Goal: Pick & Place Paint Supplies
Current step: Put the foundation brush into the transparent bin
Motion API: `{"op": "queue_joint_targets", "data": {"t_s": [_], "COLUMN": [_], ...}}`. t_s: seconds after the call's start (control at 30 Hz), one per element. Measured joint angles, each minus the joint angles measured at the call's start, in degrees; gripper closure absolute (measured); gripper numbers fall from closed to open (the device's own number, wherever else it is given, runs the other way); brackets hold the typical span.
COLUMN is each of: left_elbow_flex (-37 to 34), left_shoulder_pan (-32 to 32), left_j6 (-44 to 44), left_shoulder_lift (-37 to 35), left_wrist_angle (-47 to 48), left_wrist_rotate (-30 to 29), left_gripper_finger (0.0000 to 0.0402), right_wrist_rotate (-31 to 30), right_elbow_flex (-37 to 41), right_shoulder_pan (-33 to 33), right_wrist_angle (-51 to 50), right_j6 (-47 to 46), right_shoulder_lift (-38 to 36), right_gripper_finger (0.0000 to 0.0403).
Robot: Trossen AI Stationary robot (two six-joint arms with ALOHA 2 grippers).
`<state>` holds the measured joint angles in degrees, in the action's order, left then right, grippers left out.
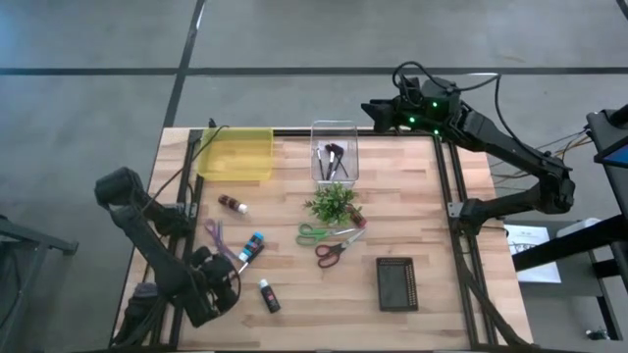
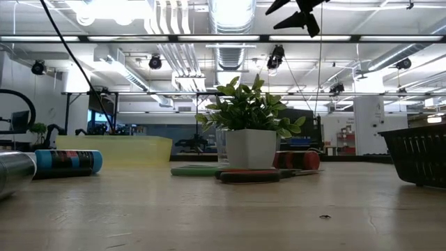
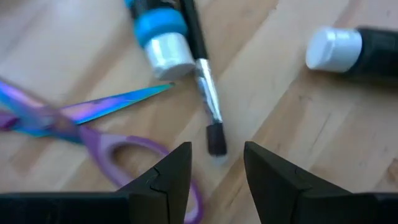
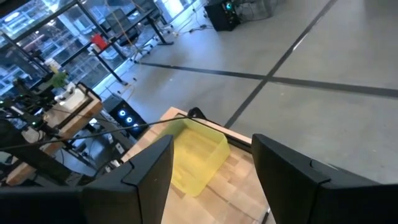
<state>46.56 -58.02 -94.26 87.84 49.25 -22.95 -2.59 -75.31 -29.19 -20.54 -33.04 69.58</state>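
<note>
— Thin brush (image 3: 205, 93) lying flat on the table (image 1: 422, 235), tip just ahead of the left gripper (image 3: 217, 177)?
— Yes. Fingers apart, nothing between them. Blue tube (image 3: 158, 37) touching the brush, farther out. Purple scissors (image 3: 74, 124) off to one side, black tube (image 3: 354, 53) off to the other.
— And the right gripper (image 4: 211, 180)?
— Up high past the far table edge, open, holding nothing. Yellow bin (image 4: 196, 155) ahead of it.

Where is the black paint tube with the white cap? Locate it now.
In the high view, the black paint tube lies near the table's front edge on the left half, just right of the left gripper and below the blue tube.
</note>
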Motion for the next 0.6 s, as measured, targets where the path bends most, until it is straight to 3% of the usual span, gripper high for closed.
{"op": "queue_joint_targets", "data": {"t_s": [0.17, 0.6], "left_elbow_flex": [-3.41, -5.70], "left_shoulder_pan": [0.00, 0.00], "left_j6": [3.85, 0.71], "left_shoulder_lift": [1.16, 1.17], "left_wrist_angle": [-7.76, -8.70], "left_wrist_rotate": [0.03, 0.03], "left_gripper_finger": [0.0246, 0.0246], "right_wrist_rotate": [0.00, -0.02], "right_elbow_flex": [0.00, 0.00], "right_shoulder_pan": [0.00, 0.20], "right_wrist_angle": [-0.08, -0.23], "right_j6": [0.00, 0.03], "right_shoulder_lift": [0.00, -0.22], "right_gripper_finger": [0.0188, 0.0188]}}
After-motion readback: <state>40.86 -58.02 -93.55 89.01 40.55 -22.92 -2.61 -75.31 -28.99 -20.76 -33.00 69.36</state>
